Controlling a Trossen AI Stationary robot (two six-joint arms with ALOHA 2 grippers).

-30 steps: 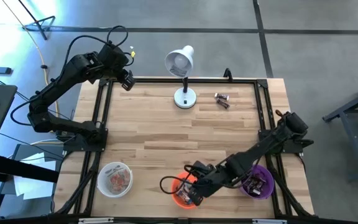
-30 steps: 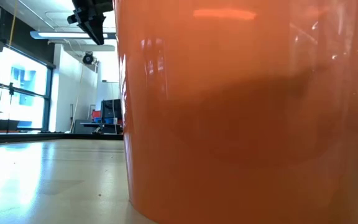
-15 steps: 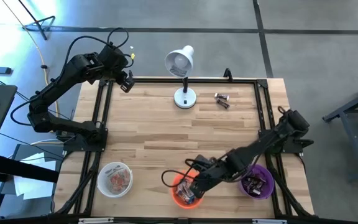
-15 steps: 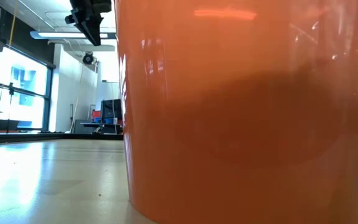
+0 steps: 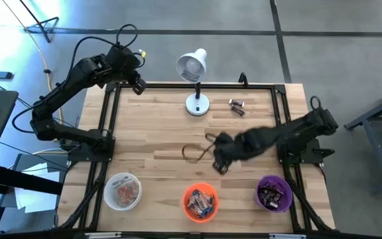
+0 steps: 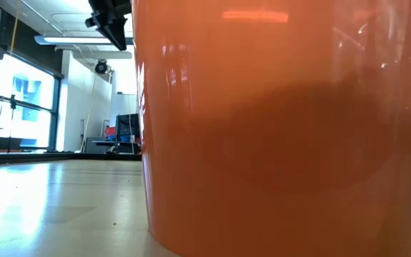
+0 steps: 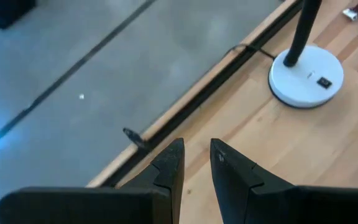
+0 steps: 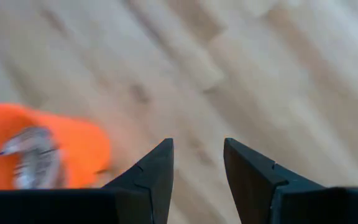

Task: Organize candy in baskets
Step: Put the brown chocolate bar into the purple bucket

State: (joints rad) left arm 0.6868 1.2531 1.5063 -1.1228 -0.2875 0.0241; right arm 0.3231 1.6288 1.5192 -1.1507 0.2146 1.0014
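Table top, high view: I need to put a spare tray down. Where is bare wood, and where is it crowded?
Bare wood lies between the lamp base and the white basket, on the table's left half. Crowded: the near edge with the orange basket and purple basket, mid-table under the right gripper, and the loose candies right of the lamp.

Three baskets: one white basket [image 5: 123, 191], one orange basket [image 5: 200, 202], one purple basket [image 5: 274, 194]. One lamp [image 5: 193, 81]. Two loose candies [image 5: 237, 106] at the counter's [image 5: 158, 136] one o'clock.
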